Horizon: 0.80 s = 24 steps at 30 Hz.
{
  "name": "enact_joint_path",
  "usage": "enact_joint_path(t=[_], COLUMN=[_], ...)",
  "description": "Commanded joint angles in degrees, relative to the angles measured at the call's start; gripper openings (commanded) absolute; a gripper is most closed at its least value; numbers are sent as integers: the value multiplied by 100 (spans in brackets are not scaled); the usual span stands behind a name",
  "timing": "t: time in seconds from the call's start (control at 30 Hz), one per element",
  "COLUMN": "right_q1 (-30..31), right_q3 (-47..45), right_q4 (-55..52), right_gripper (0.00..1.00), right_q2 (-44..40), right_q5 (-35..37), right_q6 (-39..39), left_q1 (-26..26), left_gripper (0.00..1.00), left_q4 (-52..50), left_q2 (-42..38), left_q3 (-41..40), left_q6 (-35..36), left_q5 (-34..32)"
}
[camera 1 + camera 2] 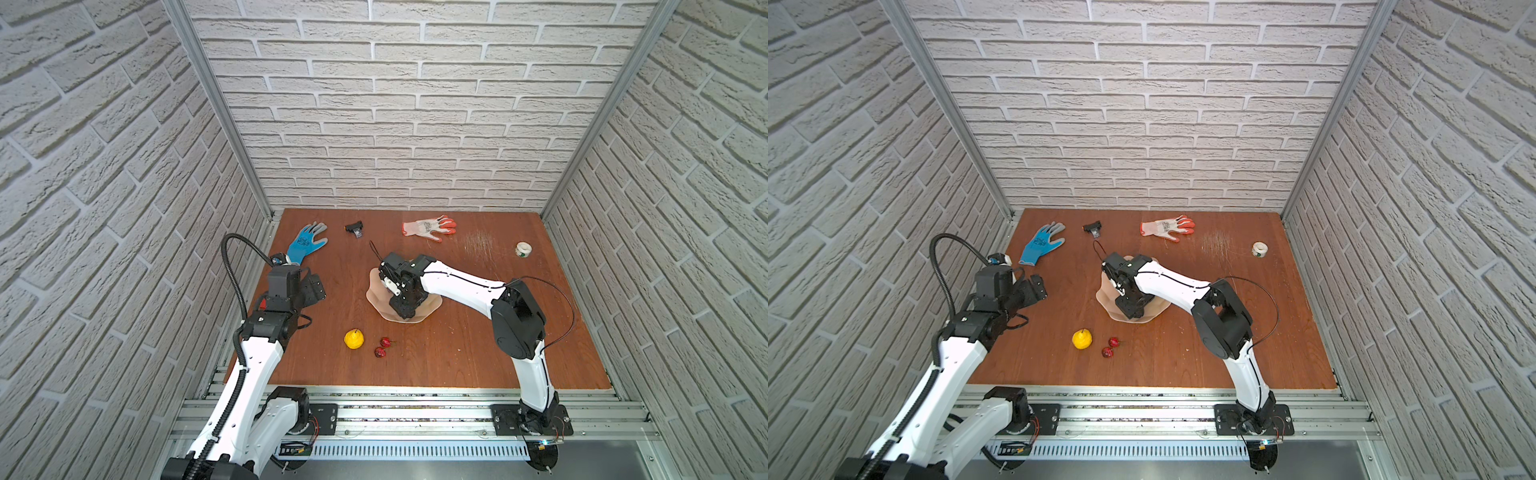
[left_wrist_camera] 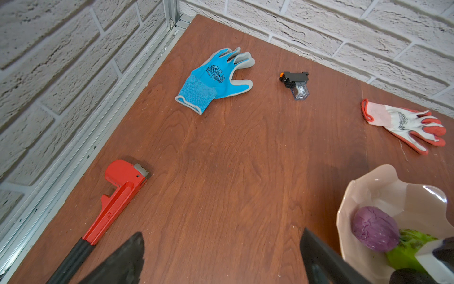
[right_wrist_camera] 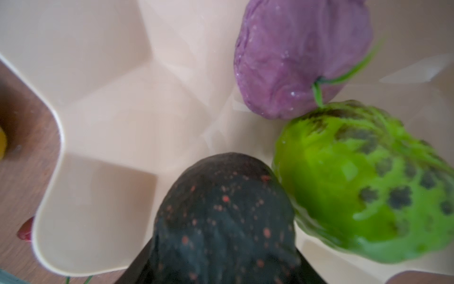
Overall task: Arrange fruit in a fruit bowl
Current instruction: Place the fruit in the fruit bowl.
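My right gripper point(image 1: 402, 306) grips the dark avocado point(image 3: 221, 216) inside the peach bowl point(image 3: 103, 123); my left gripper point(image 2: 221, 246) gapes wide, empty.

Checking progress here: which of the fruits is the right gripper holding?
The dark blackish avocado with reddish specks, clamped in the right gripper; the purple fruit and the bumpy green fruit lie loose in the bowl.

left fingers point(image 2: 122, 260) wide, right fingers point(image 3: 135, 270) narrower

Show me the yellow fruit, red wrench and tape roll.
yellow fruit point(image 1: 354, 339): in a top view, its body.
red wrench point(image 2: 122, 178): left wrist view, its head.
tape roll point(image 1: 523, 249): in a top view, its side.
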Motion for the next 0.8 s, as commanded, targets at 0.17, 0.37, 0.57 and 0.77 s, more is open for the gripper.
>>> enact_joint_path(t=[0.17, 0.37, 0.57, 0.77], right_q1=[-1, -6, -6, -3], right_q3=[178, 186, 205, 311], right_q4=[-202, -218, -200, -252], right_gripper=[59, 69, 73, 71], right_q2=[129, 88, -19, -150], right_q5=[307, 395, 483, 403], right_q6=[-233, -323, -360, -368], left_q1=[33, 36, 33, 33], left_gripper=[98, 98, 98, 98], left_q4=[49, 38, -41, -337], left_q2=[-1, 10, 59, 290], left_q3=[120, 115, 191, 370], left_q6=[-28, -19, 25, 60], left_q5=[-53, -49, 20, 242])
